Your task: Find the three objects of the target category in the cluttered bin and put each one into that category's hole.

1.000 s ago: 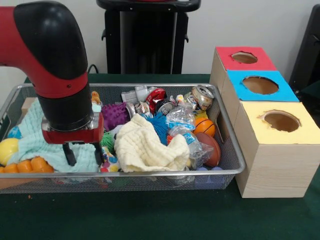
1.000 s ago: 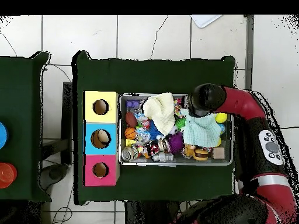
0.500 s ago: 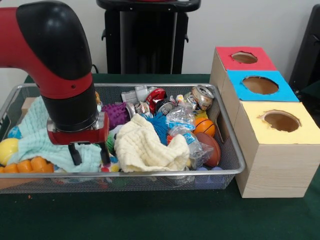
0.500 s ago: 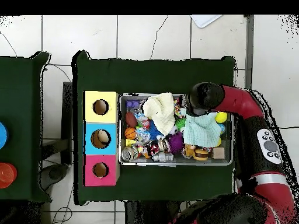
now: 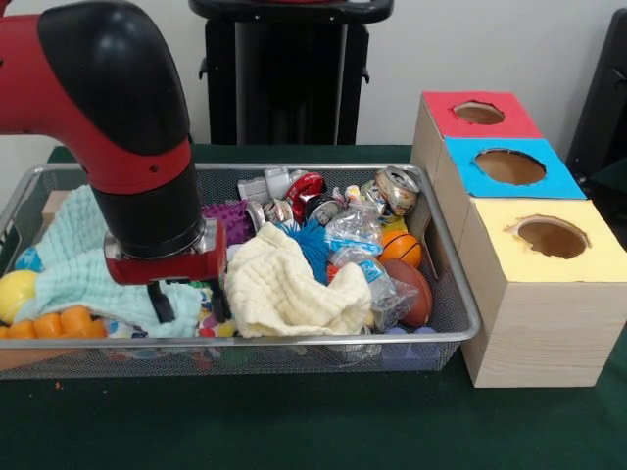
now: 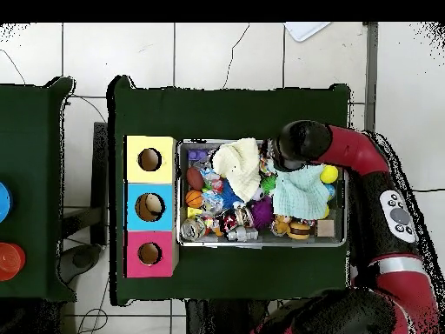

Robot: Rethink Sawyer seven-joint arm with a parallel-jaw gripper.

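End effector (image 5: 189, 303), fingers spread and empty, has drifted toward 3 o'clock along the bin's (image 5: 446, 257) near rim, now at the gap between mint cloth (image 5: 69, 269) and cream cloth (image 5: 289, 284). Nothing lifted yet; target category unclear, cans (image 5: 396, 188) sit at the bin's 1 o'clock corner.

Packed wire bin (image 5: 446, 257), hardly any bare mesh showing. Cream cloth (image 5: 289, 289) heaped mid-bin, mint cloth (image 5: 73, 274) spread beside it, only a narrow gap between, filled by the gripper (image 5: 188, 302) with fingers spread. Cans (image 5: 392, 188) and plastic bottles (image 5: 358, 245) crowding the far side. Open tabletop (image 5: 294, 421) in front of the bin. Three box holes, red (image 5: 479, 113), blue (image 5: 509, 166), yellow (image 5: 552, 237), unblocked from above.
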